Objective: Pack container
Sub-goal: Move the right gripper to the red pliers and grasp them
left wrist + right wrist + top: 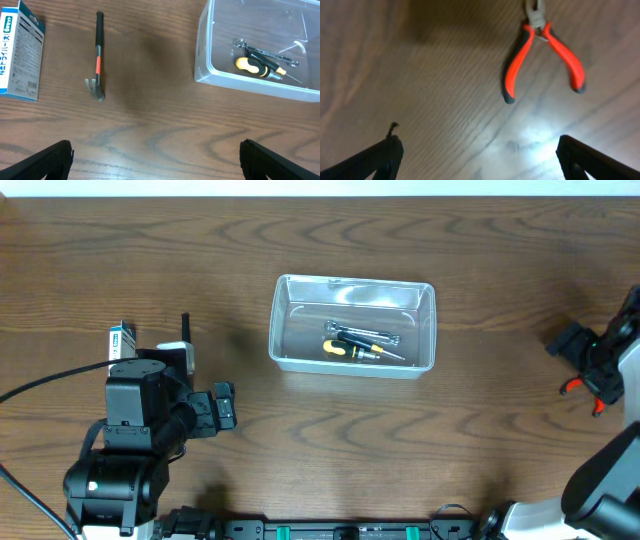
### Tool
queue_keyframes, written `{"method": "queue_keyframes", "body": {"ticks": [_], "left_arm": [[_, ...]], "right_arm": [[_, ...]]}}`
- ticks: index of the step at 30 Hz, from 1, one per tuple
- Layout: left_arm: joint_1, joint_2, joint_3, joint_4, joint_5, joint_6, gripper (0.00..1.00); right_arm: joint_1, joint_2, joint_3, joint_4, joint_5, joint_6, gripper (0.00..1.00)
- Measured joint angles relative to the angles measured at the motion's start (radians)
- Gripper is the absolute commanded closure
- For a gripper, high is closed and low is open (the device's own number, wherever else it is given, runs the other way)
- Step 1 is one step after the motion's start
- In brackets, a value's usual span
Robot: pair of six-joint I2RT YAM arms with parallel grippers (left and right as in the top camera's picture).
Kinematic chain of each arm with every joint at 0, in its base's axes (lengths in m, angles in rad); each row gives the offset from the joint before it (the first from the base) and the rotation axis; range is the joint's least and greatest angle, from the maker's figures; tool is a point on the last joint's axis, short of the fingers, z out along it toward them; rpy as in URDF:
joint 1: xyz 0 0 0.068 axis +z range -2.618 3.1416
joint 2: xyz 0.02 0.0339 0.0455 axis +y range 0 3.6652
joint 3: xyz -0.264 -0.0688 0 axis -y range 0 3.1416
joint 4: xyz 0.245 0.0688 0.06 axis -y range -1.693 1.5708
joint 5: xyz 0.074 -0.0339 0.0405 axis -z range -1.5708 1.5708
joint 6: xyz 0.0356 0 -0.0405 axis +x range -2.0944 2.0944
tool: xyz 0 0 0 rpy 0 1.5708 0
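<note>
Container: clear rectangular plastic tub [350, 370], table centre, holding a yellow-and-black screwdriver [252, 66].
Left gripper [155, 150]: fingers wide, empty; black hammer [99, 55] at 11 o'clock.
Right gripper [479, 145]: fingers wide, empty; red-handled pliers [542, 55] at 1 o'clock.

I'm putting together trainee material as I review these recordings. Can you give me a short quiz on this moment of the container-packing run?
1. True or false: the hammer lies on the table, outside the container.
2. Which tool lies ahead of the right gripper? A) pliers B) a saw C) a tape measure
3. Short answer: what is the left gripper holding?

Key: 1 true; 2 A; 3 nothing, its jaws stand open over bare table.
</note>
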Motion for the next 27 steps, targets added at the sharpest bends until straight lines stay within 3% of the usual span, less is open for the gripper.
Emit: {"method": "queue_keyframes", "body": {"ticks": [13, 27], "left_arm": [[0.0, 0.0, 0.0, 0.0, 0.0, 0.0, 0.02], [0.0, 0.0, 0.0, 0.0, 0.0, 0.0, 0.02]], "right_arm": [[-0.003, 0.206, -0.013, 0.132, -0.011, -0.015, 0.01], [-0.1, 0.246, -0.013, 0.158, -0.018, -0.018, 0.01]]}}
